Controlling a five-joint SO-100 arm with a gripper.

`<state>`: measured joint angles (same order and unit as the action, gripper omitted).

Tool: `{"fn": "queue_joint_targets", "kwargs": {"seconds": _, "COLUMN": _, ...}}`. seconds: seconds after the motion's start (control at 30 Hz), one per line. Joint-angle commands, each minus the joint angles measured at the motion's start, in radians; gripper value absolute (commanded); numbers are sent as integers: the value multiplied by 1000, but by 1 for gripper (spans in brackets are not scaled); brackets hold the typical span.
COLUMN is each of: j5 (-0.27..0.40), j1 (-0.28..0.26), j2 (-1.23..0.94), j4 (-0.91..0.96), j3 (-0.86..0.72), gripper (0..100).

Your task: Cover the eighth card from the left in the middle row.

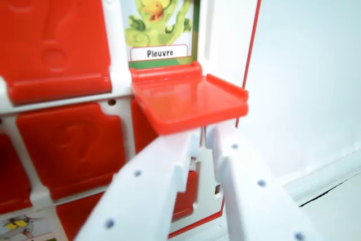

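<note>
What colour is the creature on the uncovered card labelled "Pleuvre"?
Yellow-green, on the card labelled "Pleuvre", above the half-lowered red plastic flap; the wrist view shows it.

The card (pixel 158 18) shows a green and yellow creature with an orange beak on a pale ground, above a white label with dark lettering reading "Pleuvre" and a green strip beneath; the flap (pixel 189 99) below it is glossy red-orange, plain on its upper face; the closed flap (pixel 53 32) at the wrist view's left is the same red with a raised question mark in relief; the frame (pixel 118 26) between flaps is white; the gripper (pixel 206 139) is white with small dark dots; the board's edge (pixel 256 32) carries a thin red line; at the lower left a card corner (pixel 17 227) looks yellow and black, too blurred to be sure.
</note>
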<state>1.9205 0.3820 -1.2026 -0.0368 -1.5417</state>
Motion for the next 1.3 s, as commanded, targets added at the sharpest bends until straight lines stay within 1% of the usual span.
{"fn": "queue_joint_targets", "kwargs": {"seconds": 0.0, "j5": -2, "j1": -14, "j2": -28, "j4": 6, "j3": 120, "gripper": 0}}
{"fn": "queue_joint_targets", "kwargs": {"seconds": 0.3, "j5": -12, "j1": -15, "j2": -35, "j4": -5, "j3": 112, "gripper": 0}}
{"fn": "queue_joint_targets", "kwargs": {"seconds": 0.47, "j5": -23, "j1": -17, "j2": -83, "j4": -75, "j3": 87, "gripper": 0}}
{"fn": "queue_joint_targets", "kwargs": {"seconds": 0.63, "j5": -38, "j1": -26, "j2": -219, "j4": -206, "j3": 43, "gripper": 0}}
{"fn": "queue_joint_targets", "kwargs": {"seconds": 0.8, "j5": -74, "j1": -46, "j2": -420, "j4": -434, "j3": -17, "gripper": 0}}
{"fn": "queue_joint_targets", "kwargs": {"seconds": 0.87, "j5": -104, "j1": -61, "j2": -499, "j4": -546, "j3": -23, "gripper": 0}}
{"fn": "queue_joint_targets", "kwargs": {"seconds": 0.97, "j5": -127, "j1": -91, "j2": -612, "j4": -695, "j3": -20, "gripper": 0}}
{"fn": "queue_joint_targets", "kwargs": {"seconds": 1.13, "j5": -149, "j1": -163, "j2": -770, "j4": -873, "j3": 11, "gripper": 0}}
{"fn": "queue_joint_targets", "kwargs": {"seconds": 1.27, "j5": -167, "j1": -227, "j2": -841, "j4": -1008, "j3": 83, "gripper": 0}}
